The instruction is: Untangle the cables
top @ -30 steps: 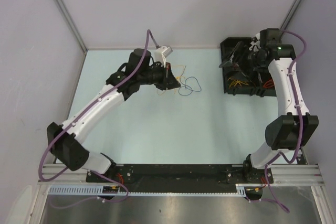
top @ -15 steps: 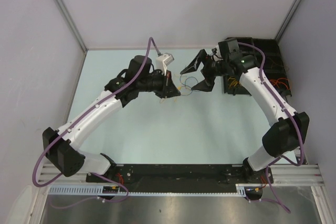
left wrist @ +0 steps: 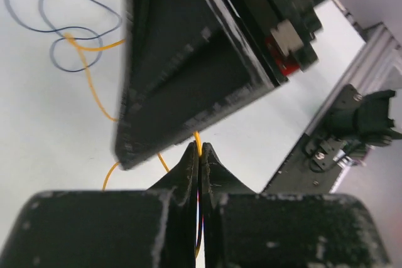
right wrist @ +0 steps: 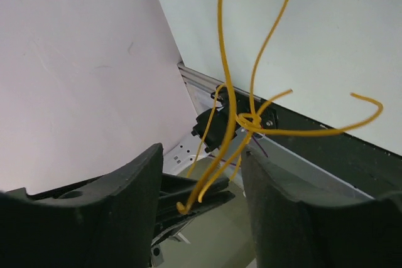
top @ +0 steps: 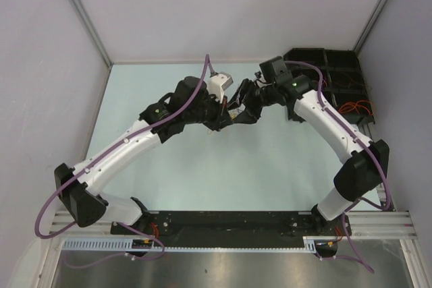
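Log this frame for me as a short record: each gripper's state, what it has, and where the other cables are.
left gripper: shut on orange cable
right gripper: open; orange strands hang between its fingers, unclamped
knot: in the orange strands, beyond the right fingertips
dark blue cable: looped on the table, crossed by an orange one
arm positions: both grippers close together over the far middle of the table
black bin: far right corner; red and orange cables in it

Left end effector point(top: 225, 117) and right end effector point(top: 245, 104) close together above tabletop point(top: 202, 166); orange and red cables point(top: 354, 107) in black tray point(top: 337, 65).
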`<state>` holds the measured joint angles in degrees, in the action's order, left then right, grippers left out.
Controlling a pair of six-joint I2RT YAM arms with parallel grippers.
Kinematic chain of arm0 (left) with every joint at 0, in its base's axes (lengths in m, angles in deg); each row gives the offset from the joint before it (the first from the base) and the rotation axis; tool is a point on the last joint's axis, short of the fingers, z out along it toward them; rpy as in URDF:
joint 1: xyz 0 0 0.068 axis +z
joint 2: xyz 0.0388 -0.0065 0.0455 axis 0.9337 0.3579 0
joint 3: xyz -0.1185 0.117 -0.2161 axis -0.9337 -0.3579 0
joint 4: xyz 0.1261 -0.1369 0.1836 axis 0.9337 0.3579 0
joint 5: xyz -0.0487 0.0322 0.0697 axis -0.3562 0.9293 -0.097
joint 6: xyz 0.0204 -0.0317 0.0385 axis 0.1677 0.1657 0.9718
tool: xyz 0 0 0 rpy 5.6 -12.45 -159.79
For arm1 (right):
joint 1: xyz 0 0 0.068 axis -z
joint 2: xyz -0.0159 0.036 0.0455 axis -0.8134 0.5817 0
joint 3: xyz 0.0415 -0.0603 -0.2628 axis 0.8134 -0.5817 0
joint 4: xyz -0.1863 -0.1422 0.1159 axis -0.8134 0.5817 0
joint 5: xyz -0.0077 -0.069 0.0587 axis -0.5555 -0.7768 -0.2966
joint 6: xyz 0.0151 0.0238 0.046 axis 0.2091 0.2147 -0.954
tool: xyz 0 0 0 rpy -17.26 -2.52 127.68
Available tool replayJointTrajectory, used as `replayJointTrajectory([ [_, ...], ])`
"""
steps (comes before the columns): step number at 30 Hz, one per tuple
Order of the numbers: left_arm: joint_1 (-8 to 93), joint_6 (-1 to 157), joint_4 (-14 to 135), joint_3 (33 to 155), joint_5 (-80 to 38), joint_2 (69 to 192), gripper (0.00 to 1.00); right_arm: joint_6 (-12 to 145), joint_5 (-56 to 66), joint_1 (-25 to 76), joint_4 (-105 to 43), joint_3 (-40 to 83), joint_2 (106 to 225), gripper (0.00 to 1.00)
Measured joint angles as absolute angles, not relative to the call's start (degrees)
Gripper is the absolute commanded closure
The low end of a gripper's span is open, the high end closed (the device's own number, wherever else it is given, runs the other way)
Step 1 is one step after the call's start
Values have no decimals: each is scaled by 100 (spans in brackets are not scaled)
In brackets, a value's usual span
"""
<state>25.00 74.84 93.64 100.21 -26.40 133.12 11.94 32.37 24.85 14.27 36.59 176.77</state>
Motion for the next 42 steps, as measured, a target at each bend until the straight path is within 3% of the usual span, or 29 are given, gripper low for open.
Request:
replayJointTrajectory([
  [2, 2497, 7511, 9373, 10021, -2439, 13292, 100, 1176, 3204, 2417, 1457, 3659, 17708, 69],
  [4, 2493, 7511, 9393, 10021, -2319, 13268, 100, 1135, 3169, 2386, 1451, 3659, 17717, 97],
  [6, 2489, 7519, 9415, 10021, -2256, 13248, 98, 1126, 3092, 2382, 1455, 3681, 17730, 100],
  [8, 2473, 7522, 9412, 10021, -2199, 13235, 89, 1091, 3112, 2382, 1446, 3727, 17752, 100],
  [11, 2473, 7524, 9404, 10015, -2159, 13198, 51, 1119, 3068, 2384, 1470, 3840, 17815, 100],
  [12, 2473, 7528, 9397, 10004, -2157, 13172, 33, 1137, 3055, 2391, 1486, 3878, 17837, 100],
  [15, 2476, 7500, 9380, 9967, -2164, 13050, 1, 1253, 3007, 2526, 1582, 4041, 17942, 100],
  [27, 2480, 7393, 9561, 9774, -1805, 12361, 0, 2348, 2214, 4314, 2522, 6944, 19339, 100],
  [42, 2495, 7360, 9880, 9870, -1222, 12309, 1, 2499, 1304, 5547, 1536, 7296, 20805, 100],
])
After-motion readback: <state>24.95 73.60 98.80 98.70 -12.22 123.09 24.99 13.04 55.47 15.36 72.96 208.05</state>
